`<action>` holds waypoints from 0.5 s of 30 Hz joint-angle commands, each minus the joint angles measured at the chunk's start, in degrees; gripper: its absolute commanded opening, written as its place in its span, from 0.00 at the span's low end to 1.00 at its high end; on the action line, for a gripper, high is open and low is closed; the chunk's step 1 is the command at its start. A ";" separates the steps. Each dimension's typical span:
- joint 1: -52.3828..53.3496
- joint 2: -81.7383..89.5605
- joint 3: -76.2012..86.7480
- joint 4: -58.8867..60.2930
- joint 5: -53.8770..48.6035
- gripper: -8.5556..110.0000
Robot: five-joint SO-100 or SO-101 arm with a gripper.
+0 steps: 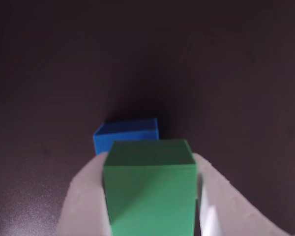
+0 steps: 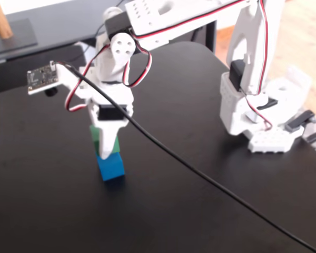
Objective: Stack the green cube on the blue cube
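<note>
In the wrist view the green cube (image 1: 150,189) fills the lower middle, clamped between my gripper's (image 1: 150,158) white fingers (image 1: 83,196). The blue cube (image 1: 128,132) peeks out just behind and below it on the dark table. In the fixed view my gripper (image 2: 106,150) points down at a slight tilt, shut on the green cube (image 2: 98,138). The green cube is held over the blue cube (image 2: 111,167), slightly offset to the left. I cannot tell whether the two cubes touch.
The arm's white base (image 2: 258,105) stands at the right of the black table (image 2: 52,211). A black cable (image 2: 200,174) runs diagonally across the table from the wrist camera board (image 2: 42,78). A wooden post (image 2: 1,23) stands at the far left.
</note>
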 commanded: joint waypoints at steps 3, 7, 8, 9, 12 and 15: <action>-0.97 3.78 -1.67 1.05 2.02 0.09; -2.29 4.22 -2.55 2.02 3.52 0.09; -2.64 4.39 -2.81 2.37 3.87 0.09; -2.90 4.48 -3.08 2.90 4.13 0.09; -3.52 4.75 -2.72 2.55 4.39 0.09; -3.78 4.66 -2.20 1.49 4.48 0.09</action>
